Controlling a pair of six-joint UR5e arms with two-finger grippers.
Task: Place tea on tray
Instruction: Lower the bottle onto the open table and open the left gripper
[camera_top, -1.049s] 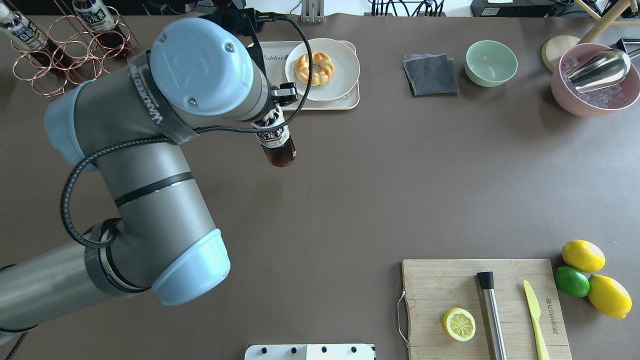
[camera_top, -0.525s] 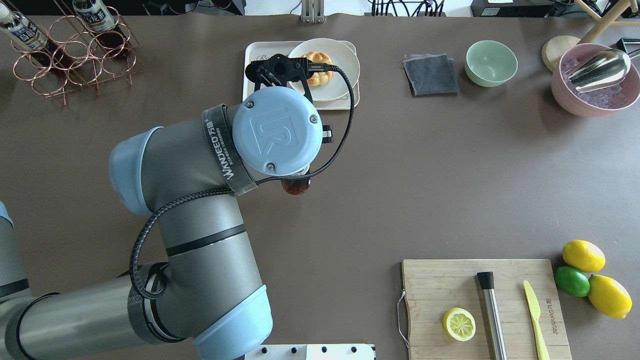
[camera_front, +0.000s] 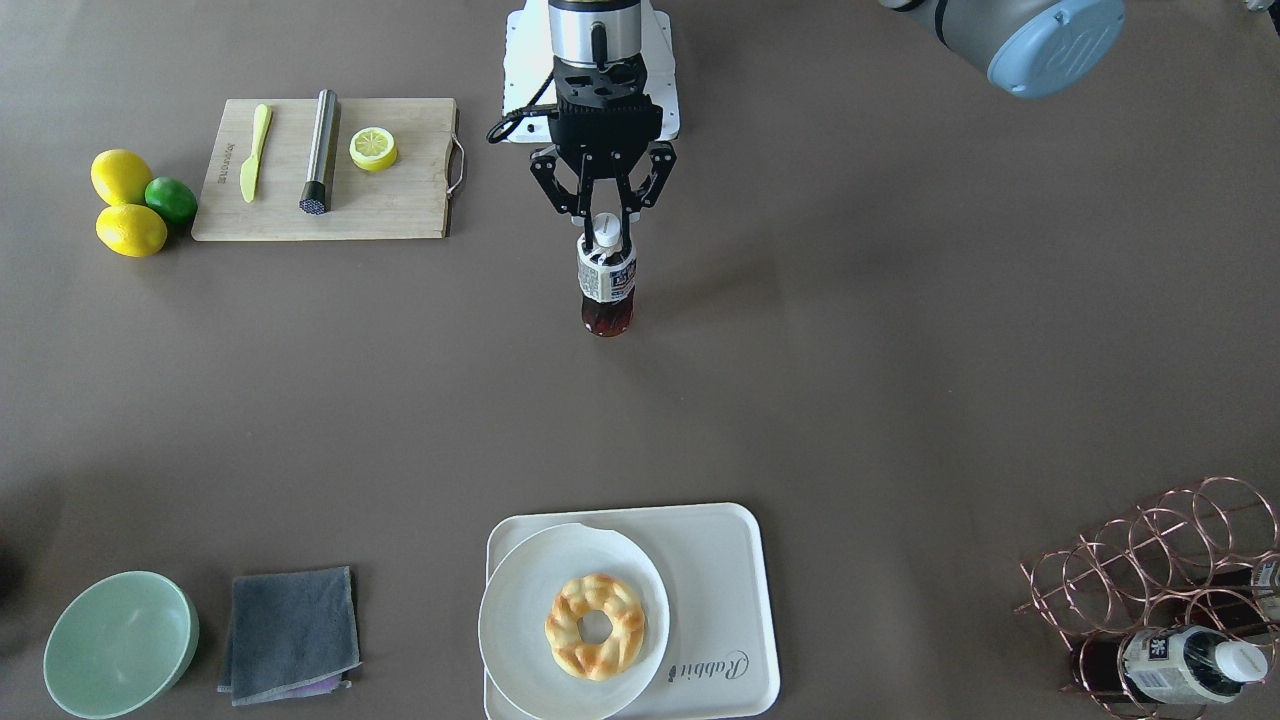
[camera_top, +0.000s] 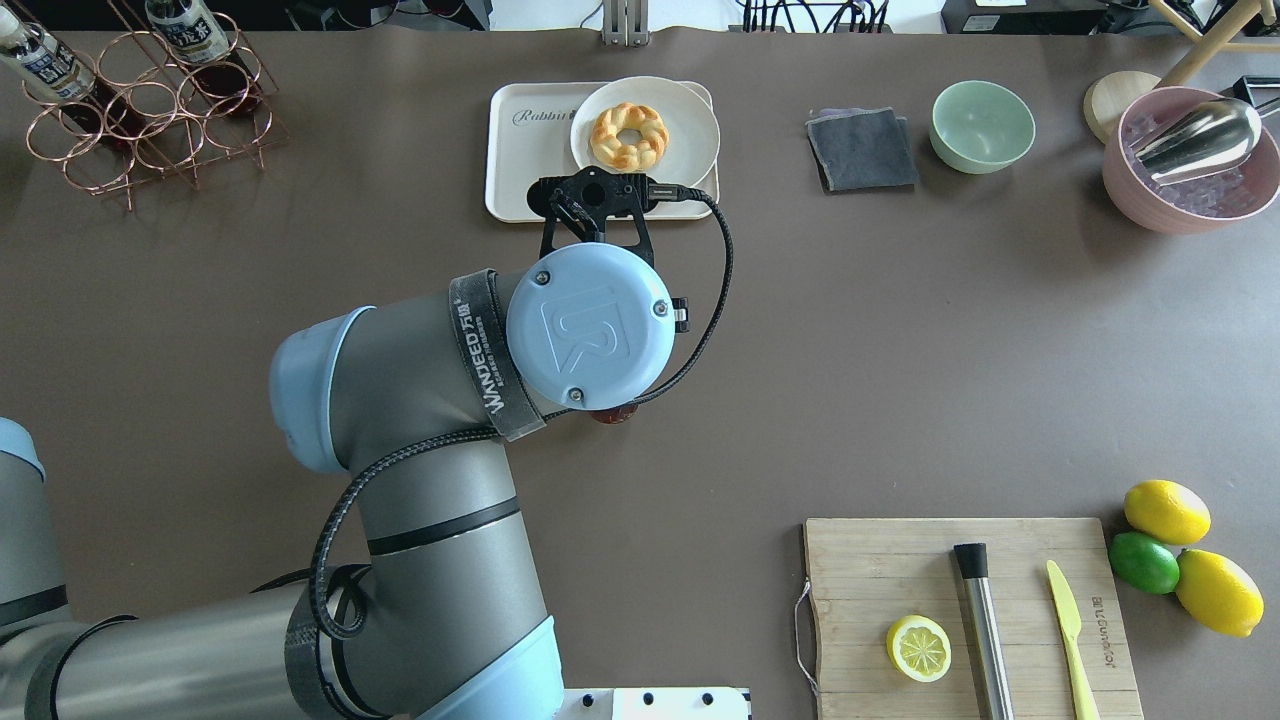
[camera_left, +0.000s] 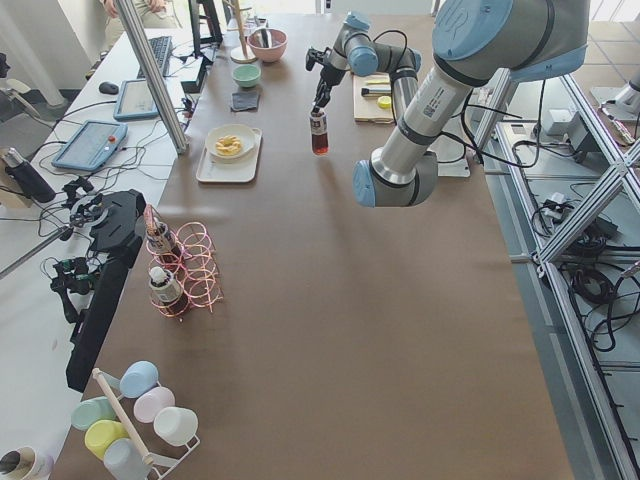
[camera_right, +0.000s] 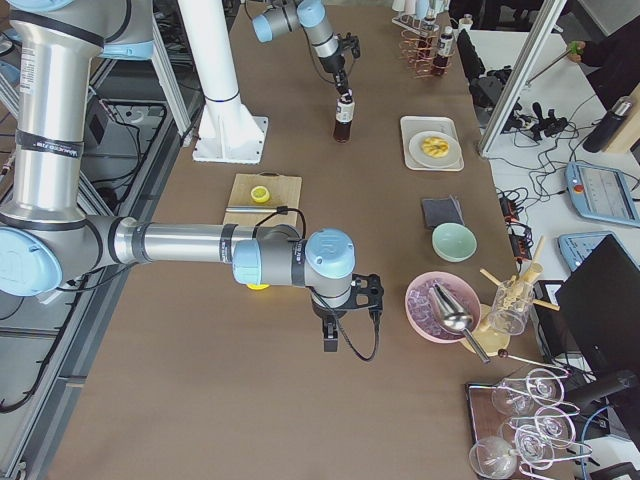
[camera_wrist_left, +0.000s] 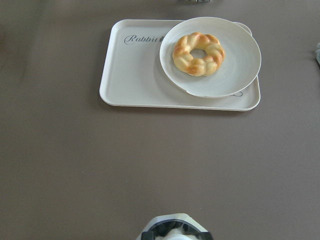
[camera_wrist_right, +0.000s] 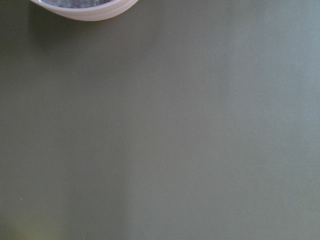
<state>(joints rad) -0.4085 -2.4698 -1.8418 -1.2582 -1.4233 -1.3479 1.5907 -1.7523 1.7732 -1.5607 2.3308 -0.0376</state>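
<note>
I've the left gripper's (camera_front: 606, 232) fingers clamped on the tea's (camera_front: 606, 290) cap — hung so high it may swing, clip the plate (camera_front: 520, 590) and topple on the tray (camera_front: 720, 570) — the right gripper's (camera_right: 335, 325) fingers I cannot tell.

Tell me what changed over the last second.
The left gripper, still shut on the cap of the tea, carried it away from the tray, back toward the robot's side of the table. The tray, the plate and the pastry on it stayed put.

Grey tubular arm (camera_top: 430, 520), pale blue joint caps (camera_top: 588, 325) — black braided cable (camera_top: 729, 260), black hand (camera_front: 605, 228)
</note>
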